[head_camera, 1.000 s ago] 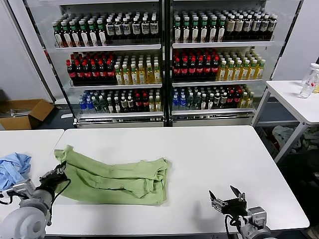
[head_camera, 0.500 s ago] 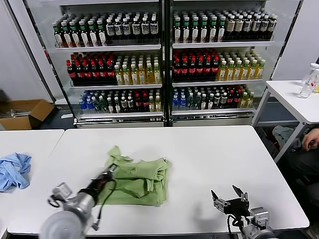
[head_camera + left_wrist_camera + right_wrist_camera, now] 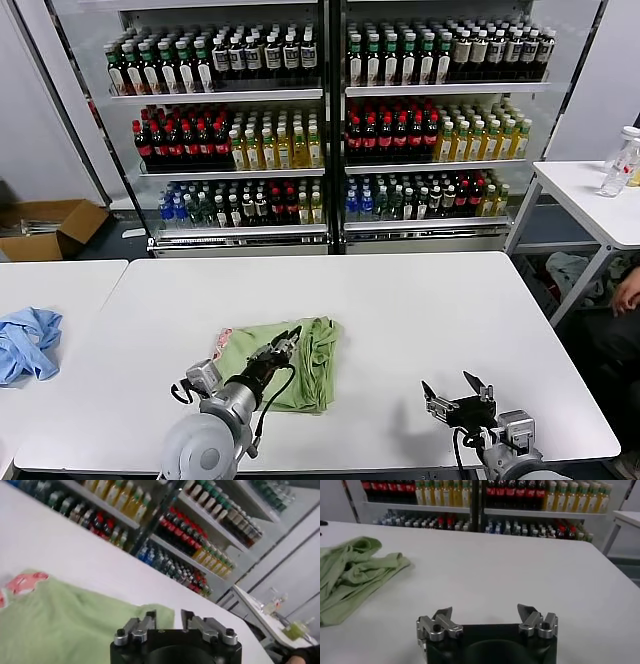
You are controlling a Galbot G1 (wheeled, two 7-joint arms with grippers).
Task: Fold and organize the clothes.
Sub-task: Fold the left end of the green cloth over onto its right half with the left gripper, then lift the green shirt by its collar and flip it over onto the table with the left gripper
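Two claws show: the left claw (image 3: pixel 287 344) hovers over the folded green shirt (image 3: pixel 300 358) near the surface's (image 3: pixel 420 300) front edge, fingers parted, gripping nothing. Right claw (image 3: pixel 455 394) waits spread wide by the front right corner.

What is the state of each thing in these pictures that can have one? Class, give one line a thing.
Green shirt: folded over into a compact bundle on the white table, red-and-white print showing at one edge.
Left gripper: over the shirt, fingers apart, holding nothing.
Right gripper: open, empty, at the table's near edge, apart from the shirt.
Blue cloth: crumpled on the neighbouring table.
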